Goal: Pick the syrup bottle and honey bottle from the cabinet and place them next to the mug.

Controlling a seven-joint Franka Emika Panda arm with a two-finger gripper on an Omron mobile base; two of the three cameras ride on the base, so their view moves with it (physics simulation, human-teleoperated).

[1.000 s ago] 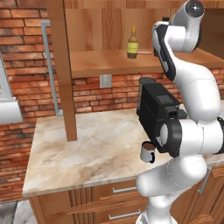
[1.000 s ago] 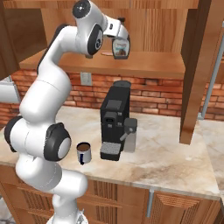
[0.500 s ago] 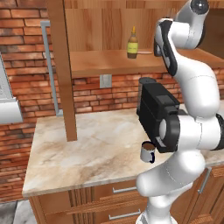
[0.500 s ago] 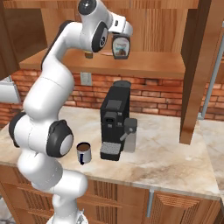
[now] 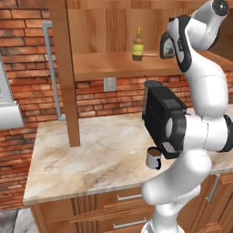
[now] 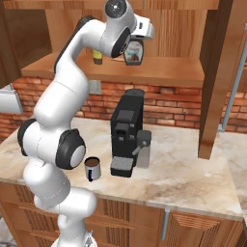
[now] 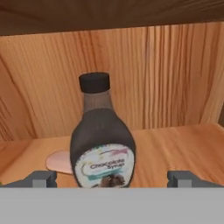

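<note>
Syrup bottle (image 7: 103, 140) sits upright on the cabinet (image 7: 175, 144) shelf, dead ahead between our claw (image 7: 112, 178) tips, which are spread wide. We've swung closer over the last second, so grabbing looks next.

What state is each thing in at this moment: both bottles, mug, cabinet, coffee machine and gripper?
syrup bottle: upright on the cabinet shelf, capped, between the open fingertips, not gripped.
honey bottle: upright on the shelf, capped, untouched.
mug: upright on the counter, beside the coffee machine.
cabinet: open.
coffee machine: upright on the counter.
gripper: open, level with the syrup bottle.
</note>
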